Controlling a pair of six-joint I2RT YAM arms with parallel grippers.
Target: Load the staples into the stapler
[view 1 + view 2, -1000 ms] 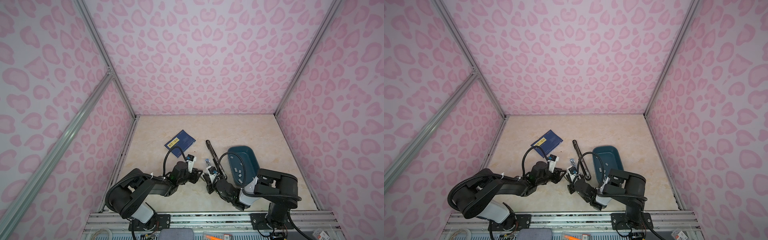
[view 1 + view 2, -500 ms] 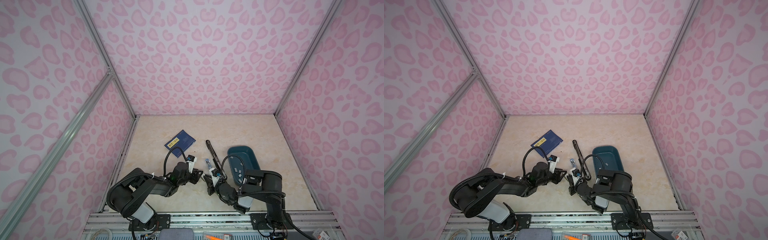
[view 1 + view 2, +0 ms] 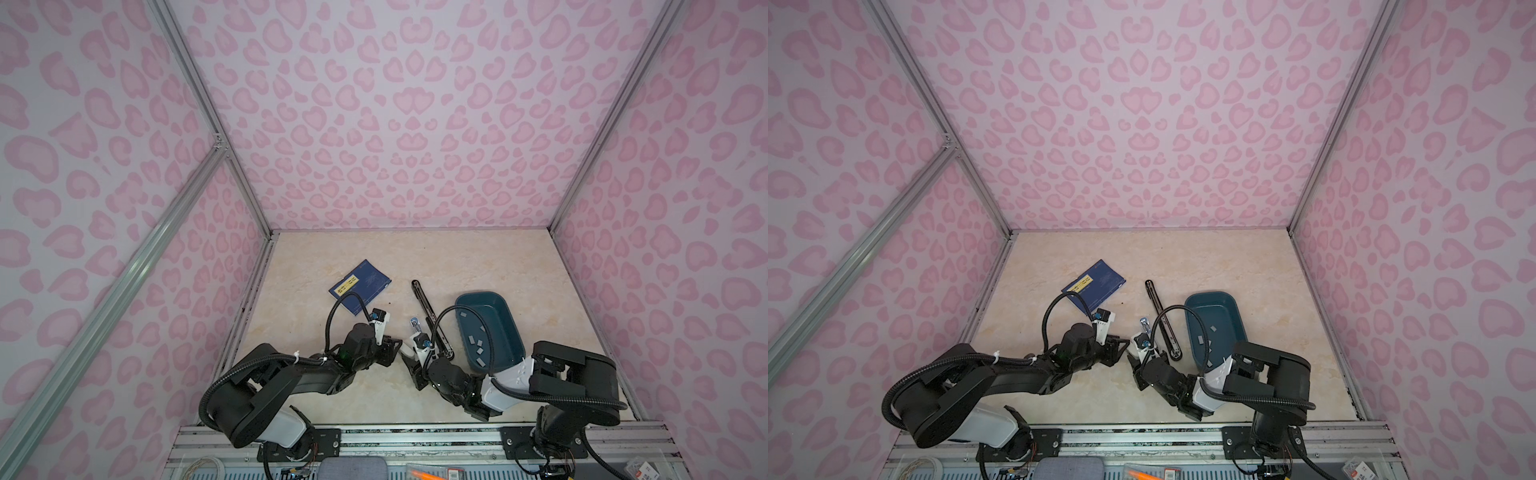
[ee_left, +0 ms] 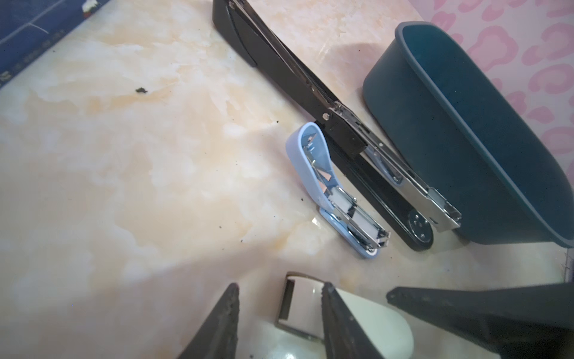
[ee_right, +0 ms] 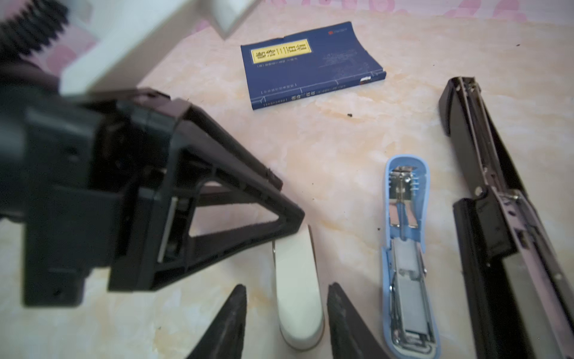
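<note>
Open marbled table [image 3: 436, 253] stretches behind the cluster. The left gripper [image 4: 279, 286] and right gripper [image 5: 287, 286] meet nose to nose, both spread astride the glossy white stapler [image 5: 298, 279], seemingly not pinching it. Just beside it lie an opened blue stapler [image 5: 407, 248] and a long black stapler [image 4: 279, 56], then the teal bin [image 3: 496, 316] holding the flat grey staples [image 3: 480, 343]. A book [image 5: 310, 62] lies apart.

Small flat grey metal staple strips [image 3: 478, 344] inside the teal plastic tub [image 3: 494, 309] are showing too small to count.
</note>
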